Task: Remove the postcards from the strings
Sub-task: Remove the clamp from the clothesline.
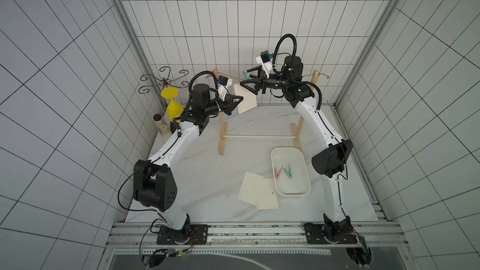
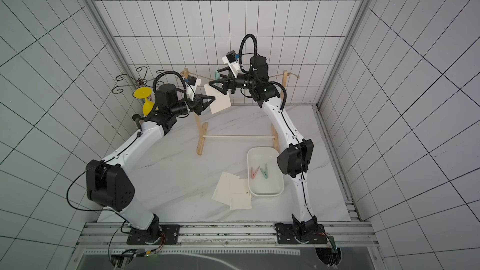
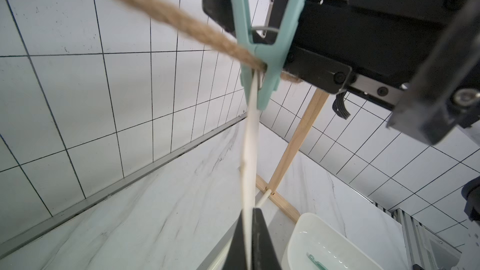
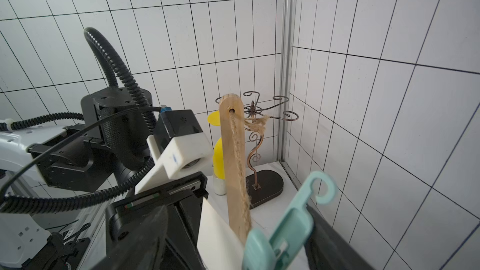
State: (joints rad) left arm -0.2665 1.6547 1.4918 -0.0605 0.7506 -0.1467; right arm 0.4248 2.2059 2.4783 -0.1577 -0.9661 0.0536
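While the left end effector clenched the postcard, the right end effector, spread astride the peg, probably needed a full squeeze.

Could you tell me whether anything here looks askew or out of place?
The cream paper postcard hangs tilted from the tan jute rope: a teal plastic clothes peg clamps its top while the shut left gripper holds its lower edge off to one side.

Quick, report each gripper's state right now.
Left gripper: shut on the hanging postcard.
Right gripper: open, jaws either side of the teal peg that is clipped on the rope.
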